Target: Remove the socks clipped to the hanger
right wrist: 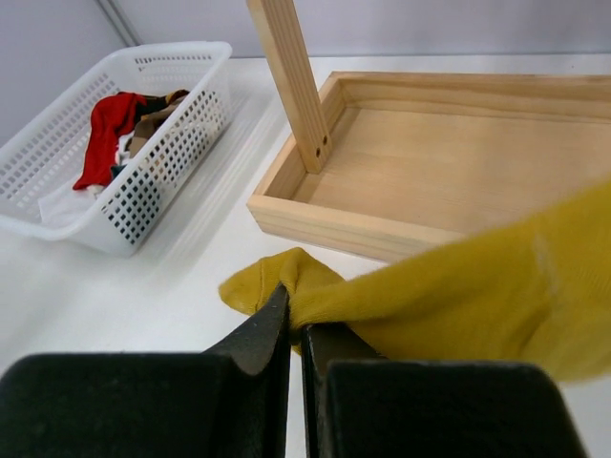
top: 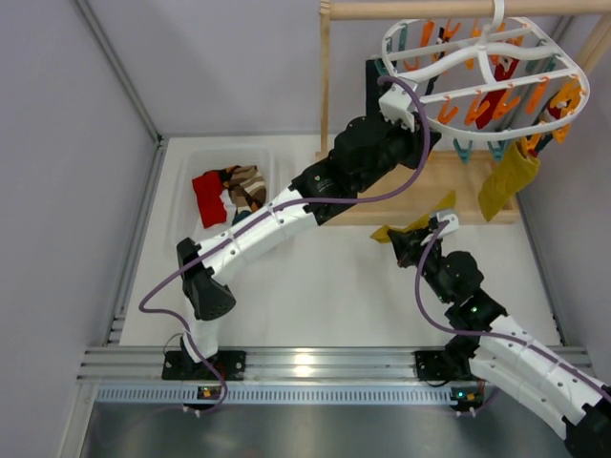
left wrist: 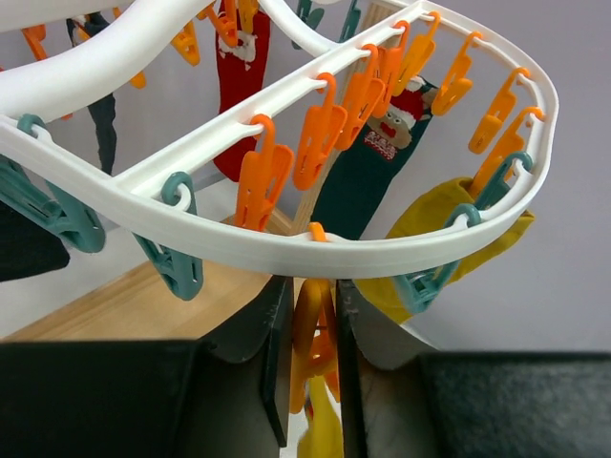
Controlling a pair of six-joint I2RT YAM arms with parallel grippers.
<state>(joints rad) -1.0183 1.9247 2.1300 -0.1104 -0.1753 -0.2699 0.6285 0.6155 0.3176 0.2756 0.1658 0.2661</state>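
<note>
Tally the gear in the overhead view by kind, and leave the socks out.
Arms: 2, left arm and right arm
Basket: 1
Hanger: 1
Wooden stand: 1
Total: 5

White mesh basket, striped sock inside, wooden stand, white table

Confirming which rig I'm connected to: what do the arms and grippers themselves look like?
The left arm and right arm have white shells with black joint housings, each trailing a purple cable. A green light glows on the right arm. The left gripper and right gripper have flat black fingers.
</note>
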